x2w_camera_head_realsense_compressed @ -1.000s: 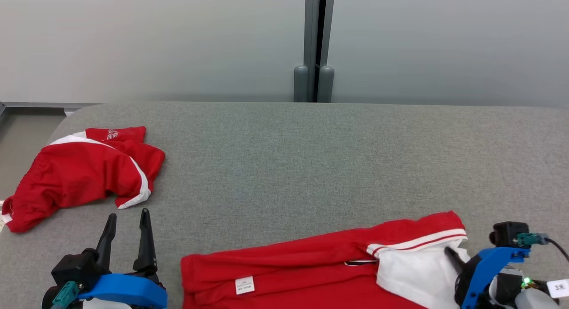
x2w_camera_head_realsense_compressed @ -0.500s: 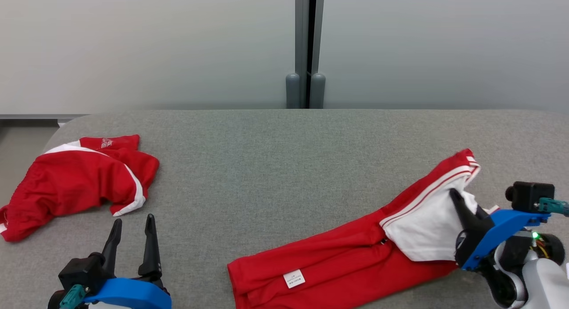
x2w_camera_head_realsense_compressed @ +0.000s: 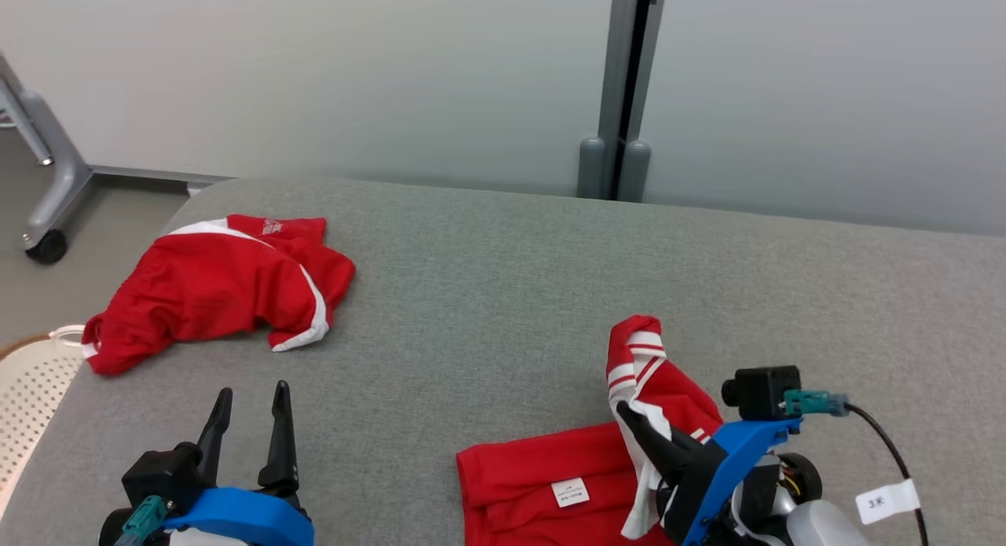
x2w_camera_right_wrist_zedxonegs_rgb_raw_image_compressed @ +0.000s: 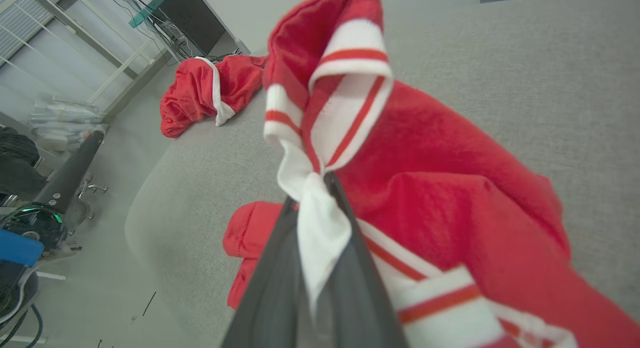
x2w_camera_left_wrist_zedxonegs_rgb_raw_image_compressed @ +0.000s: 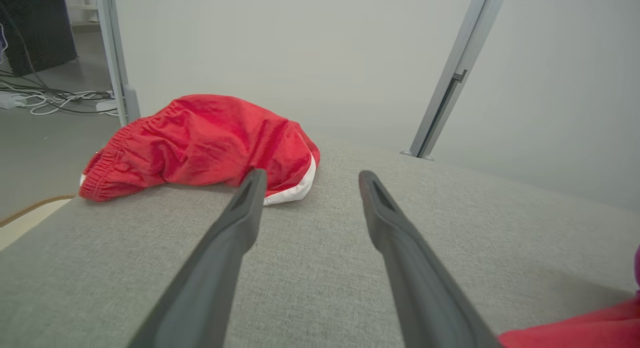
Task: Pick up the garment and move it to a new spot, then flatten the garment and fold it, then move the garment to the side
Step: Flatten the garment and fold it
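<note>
Right tool (x2w_camera_head_realsense_compressed: 629,415): closed narrow on a white, red-striped edge of the garment (x2w_camera_head_realsense_compressed: 542,483). In the right wrist view I see the cloth pinched between the fingers.
Left tool (x2w_camera_head_realsense_compressed: 251,390): wide and holding nothing, over bare desk (x2w_camera_head_realsense_compressed: 487,310) at the lower left of the head view.
Garment: lower middle-right of the head view. One end is raised in a peak at the right tool, and the rest lies folded fairly flat on the desk and runs off the bottom of the frame.
Risk, grip: I judge the pinch thin, on trim only, so a quick pull could slip it free.
Risk, drag: the lying part may trail doubled over and bunch up, which would make flattening harder.
Risk, edge: in the right wrist view the red end lies near the desk's rounded edge, and a pull that way could tip it to the floor.
Red shorts (x2w_camera_head_realsense_compressed: 212,291): upper left, well apart from the garment, near the desk's rounded corner.
Open room: bare desk across the centre and upper right of the head view.
Edges: the far edge meets the wall panels, and a pale perforated basket (x2w_camera_head_realsense_compressed: 31,389) sits past the left edge.
</note>
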